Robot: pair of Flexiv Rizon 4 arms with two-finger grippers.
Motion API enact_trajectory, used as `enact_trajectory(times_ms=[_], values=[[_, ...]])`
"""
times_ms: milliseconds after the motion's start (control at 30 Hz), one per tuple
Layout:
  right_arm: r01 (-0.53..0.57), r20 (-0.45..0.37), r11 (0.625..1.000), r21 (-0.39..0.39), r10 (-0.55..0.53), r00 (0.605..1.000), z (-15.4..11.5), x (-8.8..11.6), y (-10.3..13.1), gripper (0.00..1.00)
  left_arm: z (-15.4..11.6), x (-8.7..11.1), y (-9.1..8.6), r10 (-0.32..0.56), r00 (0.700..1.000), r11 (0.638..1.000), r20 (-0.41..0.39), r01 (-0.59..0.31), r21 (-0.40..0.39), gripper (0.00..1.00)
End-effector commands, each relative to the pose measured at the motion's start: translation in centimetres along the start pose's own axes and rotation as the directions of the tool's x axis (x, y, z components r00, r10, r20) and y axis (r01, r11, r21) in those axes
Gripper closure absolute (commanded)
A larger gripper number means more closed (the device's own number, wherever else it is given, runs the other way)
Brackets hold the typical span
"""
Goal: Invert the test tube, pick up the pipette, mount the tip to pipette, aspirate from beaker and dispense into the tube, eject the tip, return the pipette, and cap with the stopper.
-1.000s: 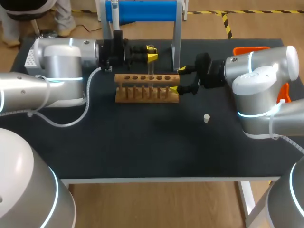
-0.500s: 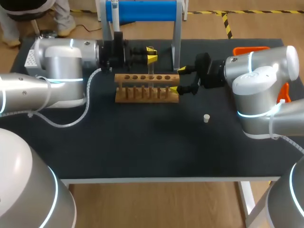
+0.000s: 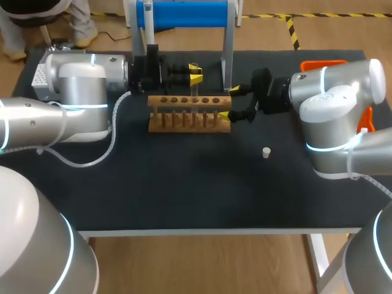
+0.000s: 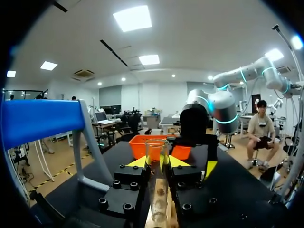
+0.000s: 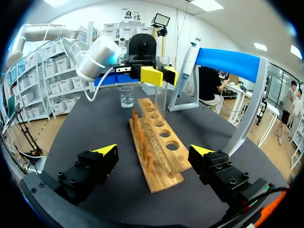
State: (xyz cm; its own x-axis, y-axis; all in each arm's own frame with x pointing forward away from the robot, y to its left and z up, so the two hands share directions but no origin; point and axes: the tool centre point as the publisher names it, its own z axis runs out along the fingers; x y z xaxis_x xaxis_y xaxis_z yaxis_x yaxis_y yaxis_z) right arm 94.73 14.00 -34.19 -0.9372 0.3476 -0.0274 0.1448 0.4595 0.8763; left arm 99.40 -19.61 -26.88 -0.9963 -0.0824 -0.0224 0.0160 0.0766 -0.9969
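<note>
My left gripper (image 3: 195, 71) is shut on a clear test tube (image 3: 195, 87) and holds it upright over the back row of the wooden rack (image 3: 184, 113). In the left wrist view the tube (image 4: 157, 147) stands between the yellow fingertips (image 4: 137, 162), mouth up, its foot at the rack (image 4: 160, 216). My right gripper (image 3: 229, 103) is open, one finger on either side of the rack's right end (image 5: 156, 142). A glass beaker (image 5: 126, 96) stands left of the rack. The pipette (image 5: 189, 59) hangs on the blue stand (image 3: 184, 15). A small white stopper (image 3: 266, 152) lies on the mat.
An orange tray (image 3: 323, 64) sits at the back right corner, and a white box (image 3: 39, 75) at the back left. The blue stand's upright (image 3: 228, 55) rises just behind the rack's right end, close to both grippers.
My left arm's upper links have shifted slightly; its gripper and the tube stay over the rack. The right arm has not moved.
</note>
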Motion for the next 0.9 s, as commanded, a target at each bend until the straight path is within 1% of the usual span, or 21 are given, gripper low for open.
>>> enact_trajectory(times_ms=[33,133,167,200,233,400,600,733,900], values=[[0.000,0.000,1.000,0.001,0.000,1.000,0.0,0.0,0.0,0.00,0.0,-0.3,0.3,-0.004,1.000,1.000,-0.003,0.004,-0.004,1.00],[0.000,0.000,1.000,0.001,0.000,1.000,0.0,0.0,0.0,0.00,0.0,-0.2,0.4,-0.010,1.000,1.000,0.001,0.010,-0.015,1.00],[0.000,0.000,1.000,0.001,0.000,1.000,0.0,0.0,0.0,0.00,0.1,-0.2,0.4,-0.011,1.000,1.000,0.001,0.011,-0.016,0.71],[0.000,0.000,1.000,0.001,0.000,1.000,0.0,0.0,0.0,0.00,0.1,-0.2,0.4,-0.011,1.000,1.000,0.001,0.011,-0.018,0.23],[0.000,0.000,1.000,0.001,0.000,1.000,0.0,0.0,0.0,0.00,0.1,-0.2,0.4,-0.011,1.000,1.000,0.001,0.011,-0.019,0.00],[0.000,0.000,1.000,0.001,0.000,1.000,0.0,0.0,0.0,0.00,0.1,-0.1,0.3,-0.025,1.000,0.999,-0.001,0.025,-0.024,0.00],[0.000,0.000,1.000,0.001,0.000,1.000,0.0,0.0,0.0,0.00,-1.3,0.3,-0.8,-0.064,0.998,0.997,-0.020,0.063,-0.041,0.00],[0.000,0.000,1.000,0.001,0.000,1.000,0.0,0.0,0.0,0.00,-3.4,1.0,-1.8,-0.079,0.997,0.995,-0.012,0.078,-0.057,0.00],[0.000,0.000,1.000,0.001,0.000,1.000,0.0,0.0,0.0,0.00,-7.0,2.1,-3.2,-0.101,0.995,0.990,0.015,0.102,-0.093,0.00]])
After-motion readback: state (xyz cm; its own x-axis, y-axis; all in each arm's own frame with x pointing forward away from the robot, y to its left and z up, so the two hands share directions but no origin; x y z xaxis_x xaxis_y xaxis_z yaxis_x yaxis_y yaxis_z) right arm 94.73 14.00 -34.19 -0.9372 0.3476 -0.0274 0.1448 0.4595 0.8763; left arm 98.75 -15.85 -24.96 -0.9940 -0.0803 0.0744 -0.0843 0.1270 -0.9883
